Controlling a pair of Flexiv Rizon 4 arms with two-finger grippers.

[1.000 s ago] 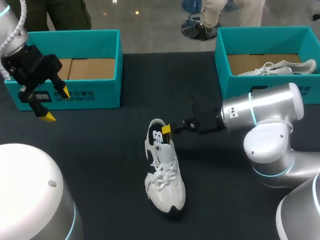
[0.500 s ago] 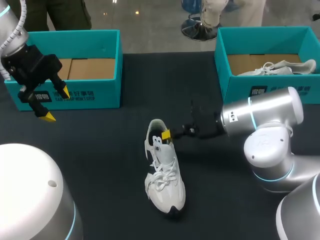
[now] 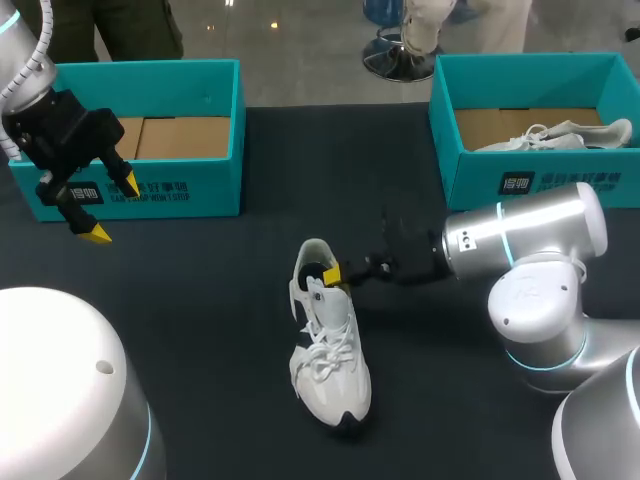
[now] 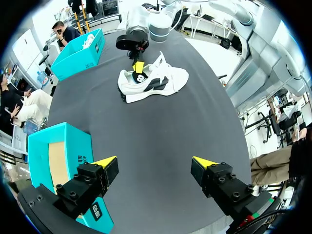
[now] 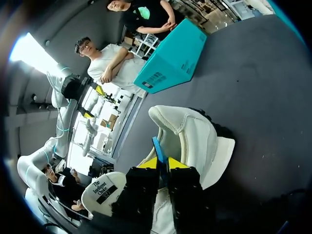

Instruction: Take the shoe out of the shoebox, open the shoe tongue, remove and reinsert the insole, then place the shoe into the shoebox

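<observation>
Cannot see toe or laces of shoe [image 5: 195, 134] from right wrist: covered by right gripper [image 5: 162, 164]. Pinched between its tips, a thin blue strip [image 5: 157, 145], running down into the shoe and out of sight; cannot tell insole from lining. From head view, only one yellow tip showing at the shoe's opening. Second shoe [image 3: 545, 137] in right box [image 3: 480, 172], table's far right corner, half hidden by near wall. Left box [image 3: 215, 150], far left corner, partly behind left gripper [image 3: 112, 208].

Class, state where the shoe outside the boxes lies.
Head view: the shoe lies mid-table, nearer than left box and right box, right hand shut on its insole.
</observation>
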